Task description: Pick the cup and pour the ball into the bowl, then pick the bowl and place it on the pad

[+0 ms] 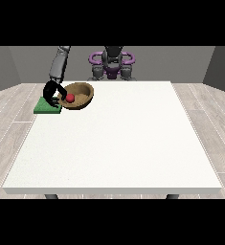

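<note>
A brown bowl (80, 95) is tilted just above the table at the far left, with a red ball (70, 98) inside it. The hand at the view's left (52, 91) has its fingers curled round the bowl's left rim and holds it. A green pad (46, 106) lies flat on the table just left of the bowl, partly under the hand. The bowl's left edge overlaps the pad's right side. No cup is visible. The other hand does not show in this view.
The white table (118, 143) stretches wide toward the camera and to the right. The robot's torso (112, 64) stands behind the far edge. The pad lies close to the table's left edge.
</note>
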Tool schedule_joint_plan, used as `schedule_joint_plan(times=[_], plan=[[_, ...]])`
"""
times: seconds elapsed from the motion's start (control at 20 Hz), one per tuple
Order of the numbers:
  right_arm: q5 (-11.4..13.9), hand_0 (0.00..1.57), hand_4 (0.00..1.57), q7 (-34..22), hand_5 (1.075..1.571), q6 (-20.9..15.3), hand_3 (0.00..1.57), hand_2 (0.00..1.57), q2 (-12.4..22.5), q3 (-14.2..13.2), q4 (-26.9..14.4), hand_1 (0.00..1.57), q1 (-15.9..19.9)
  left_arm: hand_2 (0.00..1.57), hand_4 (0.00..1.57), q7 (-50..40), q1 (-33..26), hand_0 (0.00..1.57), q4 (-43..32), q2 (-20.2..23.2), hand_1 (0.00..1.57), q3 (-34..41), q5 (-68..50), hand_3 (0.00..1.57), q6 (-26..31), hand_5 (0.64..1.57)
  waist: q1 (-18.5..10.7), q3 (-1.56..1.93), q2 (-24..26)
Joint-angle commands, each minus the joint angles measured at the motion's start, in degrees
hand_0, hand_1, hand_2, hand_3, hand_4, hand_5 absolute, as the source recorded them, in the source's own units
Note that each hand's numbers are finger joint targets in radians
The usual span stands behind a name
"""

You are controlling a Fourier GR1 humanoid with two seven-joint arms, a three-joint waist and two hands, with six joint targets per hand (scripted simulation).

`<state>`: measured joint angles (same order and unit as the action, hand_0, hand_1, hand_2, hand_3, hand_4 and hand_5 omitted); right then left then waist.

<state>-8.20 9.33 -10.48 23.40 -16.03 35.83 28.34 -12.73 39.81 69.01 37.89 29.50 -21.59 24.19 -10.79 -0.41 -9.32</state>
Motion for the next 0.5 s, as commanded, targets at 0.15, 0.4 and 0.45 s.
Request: schedule_joint_plan(times=[0.15, 0.4, 0.45], plan=[[3.58, 1.57, 1.05, -13.39, 1.563, 4.4, 0.72, 1.57, 10.28, 3.44, 2.48, 1.57, 3.55, 0.0, 1.2, 6.72, -5.73, 0.0, -6.0, 1.34, 0.0, 2.41, 2.71, 0.0, 0.5, 1.54, 6.0, 0.32, 2.2], [1.17, 1.57, 1.07, -18.26, 1.566, 10.27, 0.67, 1.57, 16.29, 0.82, 2.57, 1.57, 6.26, 0.0, 1.21, 6.57, -6.03, 0.0, -8.5, 4.61, 0.0, 3.34, 1.82, 0.0, 2.22, 1.543, 7.94, 0.38, 2.75], [1.21, 1.57, 1.09, -14.76, 1.564, 8.91, 0.57, 1.57, 14.84, 0.55, 3.71, 1.57, 5.47, 0.0, 1.21, 9.11, -5.24, 0.0, -10.38, 6.5, 0.0, 5.08, 2.66, 0.0, 0.93, 1.545, 10.0, 0.38, -0.16]])
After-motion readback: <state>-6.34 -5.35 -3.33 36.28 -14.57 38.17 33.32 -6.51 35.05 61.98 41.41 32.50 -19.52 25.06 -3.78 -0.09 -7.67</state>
